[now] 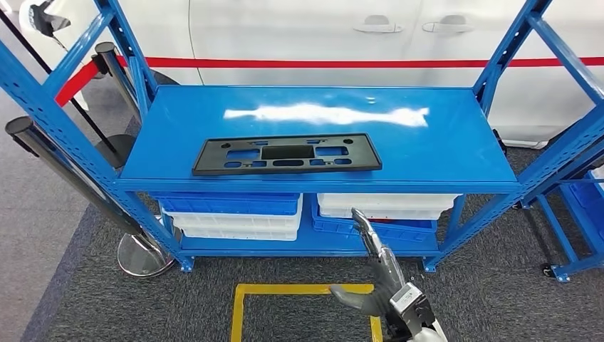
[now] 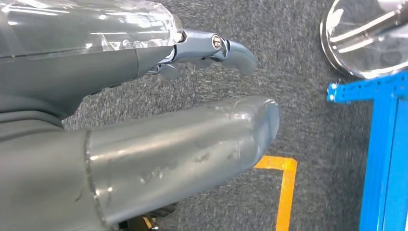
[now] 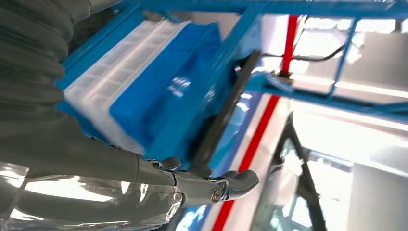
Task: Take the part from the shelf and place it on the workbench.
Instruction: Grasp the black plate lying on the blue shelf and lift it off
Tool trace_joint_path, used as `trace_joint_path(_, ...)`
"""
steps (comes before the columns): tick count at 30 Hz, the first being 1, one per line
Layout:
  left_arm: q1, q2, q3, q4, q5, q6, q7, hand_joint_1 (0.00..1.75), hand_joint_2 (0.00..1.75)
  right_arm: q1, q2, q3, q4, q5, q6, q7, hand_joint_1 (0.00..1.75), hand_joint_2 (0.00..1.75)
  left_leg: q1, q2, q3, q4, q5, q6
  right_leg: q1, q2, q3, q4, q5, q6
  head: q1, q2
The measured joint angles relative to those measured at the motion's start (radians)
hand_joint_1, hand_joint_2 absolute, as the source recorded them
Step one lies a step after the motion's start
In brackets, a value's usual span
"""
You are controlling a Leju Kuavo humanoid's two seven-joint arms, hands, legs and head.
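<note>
Part: flat black plastic plate with cut-outs point(image 1: 286, 154) is lying on the blue metal shelf point(image 1: 441, 146).
Right hand point(image 1: 377, 274): fingers spread, holding nothing, hovering below the shelf edge.
Left hand point(image 2: 144, 144): fingers apart, gripping nothing, hanging over grey carpet point(image 2: 298, 115).

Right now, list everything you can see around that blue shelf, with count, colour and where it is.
Part: one, black, flat on the shelf's top deck, near its front edge.
Shelf: one, blue, straight ahead.
Bins: several, blue and white, stacked on the lower deck.
Barrier posts: two, black with chrome bases, left of the shelf.
Car: one, white, behind the shelf.
Floor marking: one, yellow, on grey carpet.
Right hand: raised before the lower deck, holding nothing.
Left hand: over the carpet, holding nothing.
</note>
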Motion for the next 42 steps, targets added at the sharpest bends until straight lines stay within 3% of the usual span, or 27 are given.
trace_joint_path(1, 0.0, 0.0, 0.008, 0.002, -0.017, -0.004, -0.006, 0.0, 0.0, -0.003, 0.001, 0.01, -0.014, -0.001, 0.008, 0.009, 0.0, 1.75, 0.0, 0.0, -0.001, 0.0, -0.001, 0.0, -0.001, 0.0, -0.032, 0.058, -0.018, 0.002, 0.0, 0.0)
trace_joint_path(2, 0.0, 0.0, 0.015, 0.004, -0.033, -0.007, -0.01, 0.0, 0.0, -0.005, 0.002, 0.019, -0.026, -0.001, 0.014, 0.019, 0.0, 1.75, 0.0, 0.0, 0.0, 0.001, -0.002, -0.002, -0.001, 0.0, -0.051, 0.09, -0.017, 0.003, 0.0, 0.0)
trace_joint_path(3, 0.0, 0.0, 0.021, 0.007, -0.047, -0.01, -0.014, 0.0, 0.0, -0.008, 0.003, 0.028, -0.038, 0.005, 0.015, 0.031, 0.0, 1.75, 0.0, -0.002, 0.002, 0.002, -0.004, -0.004, -0.002, -0.001, -0.052, 0.084, 0.004, 0.004, 0.0, 0.0)
trace_joint_path(5, 0.0, -0.001, 0.032, 0.011, -0.067, -0.015, -0.016, 0.0, 0.0, -0.015, 0.004, 0.047, -0.057, 0.039, 0.0, 0.052, 0.0, 1.75, 0.002, -0.004, 0.009, 0.006, -0.012, -0.012, -0.004, -0.002, -0.005, -0.029, 0.08, 0.001, 0.001, 0.0)
trace_joint_path(7, -0.001, -0.001, 0.042, 0.014, -0.075, -0.017, -0.017, 0.0, 0.0, -0.025, 0.005, 0.065, -0.072, 0.094, -0.035, 0.066, 0.0, 1.75, -0.002, -0.005, 0.009, 0.013, -0.023, -0.026, 0.001, -0.003, 0.046, -0.138, 0.119, -0.008, 0.0, 0.0)
trace_joint_path(9, -0.002, -0.002, 0.048, 0.015, -0.079, -0.018, -0.016, 0.0, 0.0, -0.031, 0.008, 0.079, -0.081, 0.156, -0.077, 0.075, 0.0, 1.75, -0.005, -0.004, 0.006, 0.014, -0.029, -0.04, 0.007, -0.001, 0.056, -0.164, 0.113, -0.02, -0.002, 0.0)
trace_joint_path(12, -0.005, -0.002, 0.055, 0.017, -0.087, -0.019, -0.014, 0.0, 0.0, -0.038, 0.012, 0.097, -0.087, 0.257, -0.145, 0.088, 0.0, 1.75, 0.001, -0.002, 0.005, 0.03, -0.046, -0.055, 0.005, 0.0, 0.059, -0.171, 0.112, -0.041, -0.005, 0.0)
trace_joint_path(14, -0.005, -0.002, 0.06, 0.018, -0.09, -0.02, -0.013, 0.0, 0.0, -0.044, 0.015, 0.107, -0.088, 0.326, -0.189, 0.099, 0.0, 1.75, 0.003, -0.003, -0.035, 0.122, -0.098, -0.06, 0.004, -0.002, 0.065, -0.175, 0.11, -0.053, -0.01, 0.0)
trace_joint_path(16, -0.005, -0.001, 0.064, 0.018, -0.092, -0.021, -0.011, 0.0, 0.0, -0.047, 0.018, 0.114, -0.086, 0.391, -0.229, 0.111, 0.0, 1.75, 0.003, -0.003, -0.108, 0.26, -0.155, -0.064, 0.008, -0.003, 0.068, -0.175, 0.107, -0.06, -0.014, 0.0)
trace_joint_path(17, -0.004, -0.001, 0.065, 0.019, -0.092, -0.022, -0.009, 0.0, 0.0, -0.047, 0.019, 0.116, -0.085, 0.424, -0.248, 0.116, 0.0, 1.75, 0.003, -0.003, -0.136, 0.304, -0.161, -0.064, 0.009, -0.003, 0.069, -0.174, 0.105, -0.061, -0.014, 0.0)
trace_joint_path(18, -0.003, -0.001, 0.066, 0.019, -0.094, -0.022, -0.008, 0.0, 0.0, -0.047, 0.022, 0.117, -0.084, 0.458, -0.267, 0.12, 0.0, 1.75, 0.003, -0.003, -0.147, 0.312, -0.147, -0.064, 0.009, -0.002, 0.071, -0.174, 0.103, -0.061, -0.014, 0.0)
trace_joint_path(19, -0.003, -0.001, 0.066, 0.019, -0.097, -0.023, -0.007, 0.0, 0.0, -0.048, 0.026, 0.118, -0.083, 0.492, -0.285, 0.124, 0.0, 1.75, 0.003, -0.003, -0.139, 0.278, -0.112, -0.063, 0.009, -0.001, 0.074, -0.173, 0.1, -0.06, -0.014, 0.0)
trace_joint_path(21, -0.004, 0.0, 0.067, 0.019, -0.103, -0.025, -0.004, 0.0, 0.0, -0.05, 0.036, 0.12, -0.08, 0.561, -0.319, 0.127, 0.0, 1.75, 0.002, -0.003, -0.088, 0.146, -0.031, -0.059, 0.009, 0.001, 0.083, -0.17, 0.092, -0.054, -0.015, 0.0)
trace_joint_path(22, -0.005, 0.001, 0.068, 0.019, -0.106, -0.027, -0.003, 0.0, 0.0, -0.052, 0.043, 0.12, -0.078, 0.596, -0.336, 0.128, 0.0, 1.75, 0.001, -0.004, -0.066, 0.091, -0.007, -0.057, 0.011, 0.002, 0.085, -0.167, 0.089, -0.049, -0.015, 0.0)
trace_joint_path(23, -0.005, 0.001, 0.068, 0.02, -0.109, -0.029, -0.002, 0.0, 0.0, -0.054, 0.049, 0.12, -0.075, 0.629, -0.351, 0.129, 0.0, 1.75, -0.001, -0.006, -0.054, 0.058, 0.003, -0.053, 0.013, 0.003, 0.085, -0.166, 0.087, -0.043, -0.016, 0.0)
trace_joint_path(26, -0.004, 0.001, 0.07, 0.02, -0.117, -0.035, 0.002, 0.0, 0.0, -0.058, 0.069, 0.12, -0.063, 0.726, -0.396, 0.129, 0.0, 1.75, -0.002, -0.008, -0.054, 0.044, 0.005, -0.039, 0.015, 0.003, 0.082, -0.168, 0.088, -0.028, -0.015, 0.0)
trace_joint_path(28, -0.006, 0.002, 0.072, 0.02, -0.124, -0.039, 0.005, 0.0, 0.0, -0.063, 0.084, 0.12, -0.05, 0.797, -0.429, 0.128, 0.0, 1.75, 0.0, -0.008, -0.052, 0.038, 0.009, -0.025, 0.014, 0.001, 0.069, -0.136, 0.064, -0.021, -0.013, 0.0)
trace_joint_path(31, -0.009, 0.003, 0.074, 0.02, -0.134, -0.045, 0.011, 0.0, 0.0, -0.071, 0.106, 0.118, -0.022, 0.895, -0.474, 0.131, 0.0, 1.75, -0.003, -0.007, -0.053, 0.036, 0.011, -0.012, 0.014, 0.0, -0.016, 0.037, -0.02, -0.016, -0.009, 0.0)
trace_joint_path(32, -0.009, 0.004, 0.076, 0.02, -0.138, -0.048, 0.013, 0.0, 0.0, -0.073, 0.112, 0.116, -0.009, 0.924, -0.485, 0.134, 0.0, 1.75, -0.005, -0.007, -0.054, 0.036, 0.011, -0.011, 0.014, 0.0, -0.043, 0.089, -0.035, -0.016, -0.009, 0.0)
trace_joint_path(33, -0.009, 0.004, 0.078, 0.02, -0.142, -0.051, 0.015, 0.0, 0.0, -0.073, 0.118, 0.112, 0.003, 0.949, -0.494, 0.136, 0.0, 1.75, -0.007, -0.007, -0.053, 0.036, 0.011, -0.01, 0.015, 0.0, -0.057, 0.111, -0.031, -0.018, -0.009, 0.0)
trace_joint_path(34, -0.009, 0.004, 0.08, 0.02, -0.144, -0.053, 0.017, 0.0, 0.0, -0.075, 0.124, 0.107, 0.014, 0.97, -0.502, 0.139, 0.0, 1.75, -0.009, -0.008, -0.052, 0.036, 0.011, -0.009, 0.016, 0.0, -0.053, 0.098, -0.01, -0.022, -0.009, 0.0)
trace_joint_path(35, -0.01, 0.005, 0.083, 0.02, -0.147, -0.056, 0.019, 0.0, 0.0, -0.079, 0.132, 0.101, 0.026, 0.991, -0.51, 0.141, 0.0, 1.75, -0.011, -0.009, -0.05, 0.036, 0.01, -0.009, 0.018, 0.0, -0.032, 0.049, 0.025, -0.028, -0.009, 0.0)
trace_joint_path(37, -0.011, 0.004, 0.087, 0.021, -0.157, -0.063, 0.023, 0.0, 0.0, -0.096, 0.153, 0.085, 0.052, 1.048, -0.533, 0.148, 0.0, 1.75, -0.016, -0.009, -0.049, 0.037, 0.008, -0.011, 0.026, -0.001, 0.028, -0.085, 0.088, -0.048, -0.009, 0.0)
trace_joint_path(39, -0.014, 0.006, 0.09, 0.022, -0.171, -0.072, 0.027, 0.0, 0.0, -0.114, 0.179, 0.065, 0.079, 1.114, -0.56, 0.154, 0.0, 1.75, -0.018, -0.009, -0.051, 0.038, 0.007, -0.018, 0.033, -0.003, 0.059, -0.157, 0.105, -0.058, -0.009, 0.0)
trace_joint_path(42, -0.016, 0.009, 0.092, 0.022, -0.186, -0.095, 0.029, 0.0, 0.0, -0.126, 0.21, 0.043, 0.113, 1.184, -0.589, 0.157, 0.0, 1.75, -0.016, -0.007, -0.053, 0.042, 0.002, -0.034, 0.029, -0.002, 0.066, -0.175, 0.108, -0.061, -0.009, 0.0)
